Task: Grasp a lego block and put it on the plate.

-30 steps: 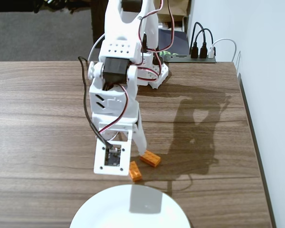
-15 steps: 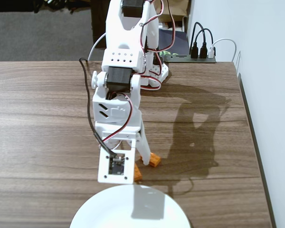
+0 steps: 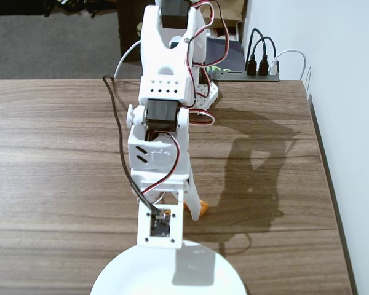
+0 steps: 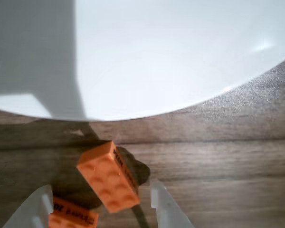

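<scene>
Tool (image 4: 99, 211) is spread open around one lego block (image 4: 108, 176) on the worktop (image 4: 218, 161). Second brick (image 4: 73, 213) sits beside it, plate (image 4: 180, 52) just ahead.

An orange lego block (image 4: 109, 177) lies flat and angled on the wood bench, near the rim of the glossy white plate (image 4: 180, 57). A second orange brick (image 4: 73, 214) lies just beside it, partly cut off by the wrist view's lower edge.

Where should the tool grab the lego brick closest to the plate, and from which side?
Grip the lego brick across its two long side faces, coming straight down from above. It lies flat on the table, studs up, tilted diagonally in the wrist view, so the tool likely needs a small wrist twist to square up. A second brick sits close by the left finger and may get bumped.
</scene>
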`<state>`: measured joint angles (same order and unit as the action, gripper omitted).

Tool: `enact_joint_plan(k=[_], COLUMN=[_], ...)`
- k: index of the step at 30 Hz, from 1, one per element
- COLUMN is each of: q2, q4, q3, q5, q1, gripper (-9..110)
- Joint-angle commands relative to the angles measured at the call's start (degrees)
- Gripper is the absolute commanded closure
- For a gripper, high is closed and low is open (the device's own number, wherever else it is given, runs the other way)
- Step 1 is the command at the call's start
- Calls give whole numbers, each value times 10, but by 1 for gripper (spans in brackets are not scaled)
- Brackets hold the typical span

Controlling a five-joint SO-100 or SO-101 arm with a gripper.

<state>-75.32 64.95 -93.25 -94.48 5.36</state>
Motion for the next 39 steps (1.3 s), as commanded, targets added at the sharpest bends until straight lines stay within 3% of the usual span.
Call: enact_joint_plan(k=[1,16,21,39], q2=[3,12,-1,-141], q4=[-10,-18,-12,1], q3=[24,24,13,-7], q5=[-2,0,1,41], q1=[3,0,0,-11], gripper=[75,85,95,97])
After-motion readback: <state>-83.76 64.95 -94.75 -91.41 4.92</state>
